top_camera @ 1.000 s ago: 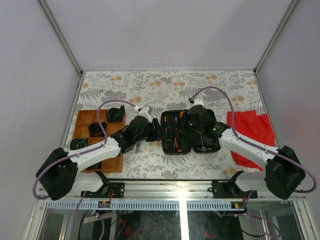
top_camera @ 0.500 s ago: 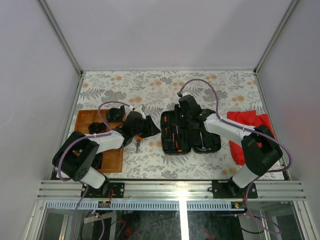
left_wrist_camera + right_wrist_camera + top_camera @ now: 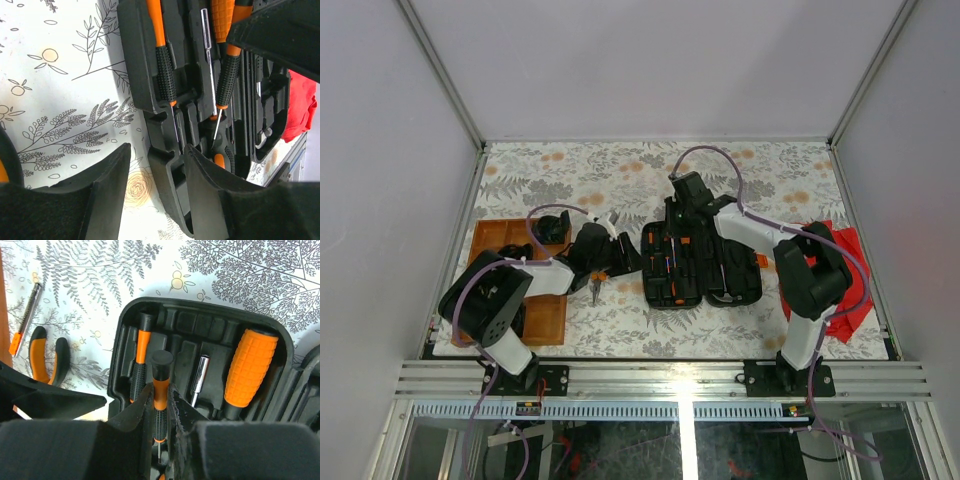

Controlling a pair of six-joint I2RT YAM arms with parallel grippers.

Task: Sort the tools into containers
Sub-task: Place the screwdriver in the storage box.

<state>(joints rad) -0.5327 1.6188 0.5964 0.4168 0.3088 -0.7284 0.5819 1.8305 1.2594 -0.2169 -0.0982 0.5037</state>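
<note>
My left gripper (image 3: 156, 152) hangs with jaws apart, arm folded inward. My right gripper (image 3: 161, 390), arm reaching forward, is pinched on a slim screwdriver (image 3: 160, 396).

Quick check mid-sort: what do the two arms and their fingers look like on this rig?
Both match. The left arm and right arm have white links between bulky black joints, and a thin purple cable loops along each. The fingers are matte black, broad and wedge-shaped. No markings are legible in any view.
</note>
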